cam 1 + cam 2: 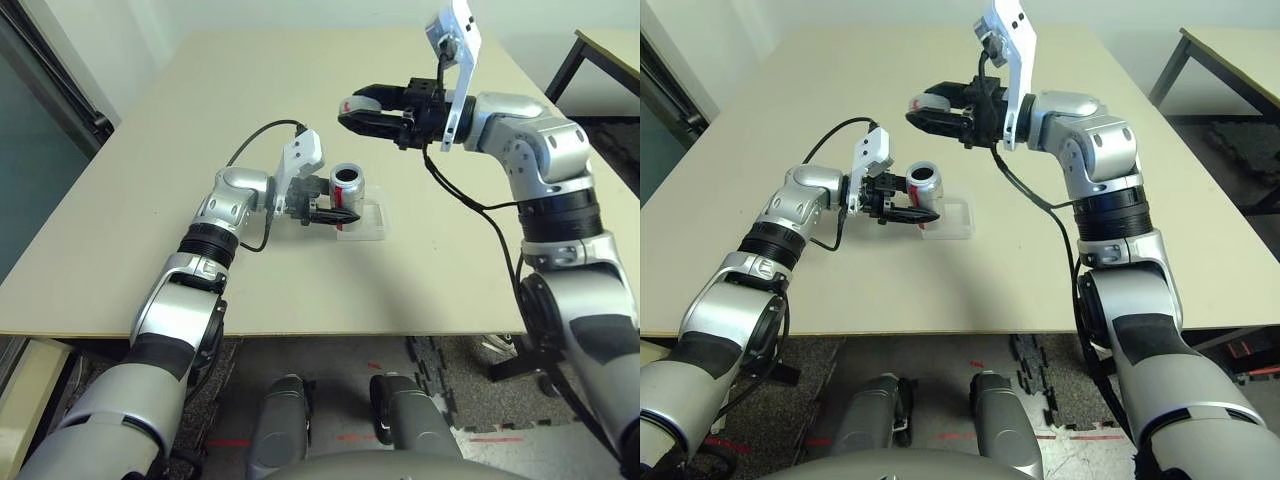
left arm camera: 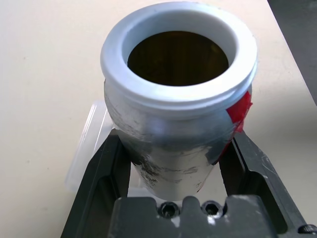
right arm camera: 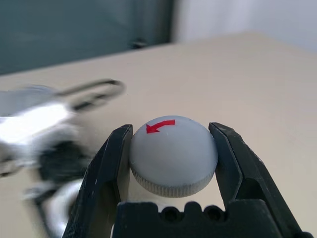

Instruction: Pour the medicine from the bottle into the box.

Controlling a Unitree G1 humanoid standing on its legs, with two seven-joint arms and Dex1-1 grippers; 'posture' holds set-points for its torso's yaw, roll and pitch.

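Jaws of the left gripper (image 1: 322, 202) clasp the uncapped bottle (image 1: 347, 190) upright by the clear plastic box (image 1: 376, 236), presumably steadying it before pouring, while the right gripper's jaws grip its grey cap (image 1: 931, 103), far and right, keeping the mouth free.

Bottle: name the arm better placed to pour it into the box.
Left. Its gripper already holds the open, upright bottle right beside the box, while the right gripper is occupied, gripping the cap away from the box.
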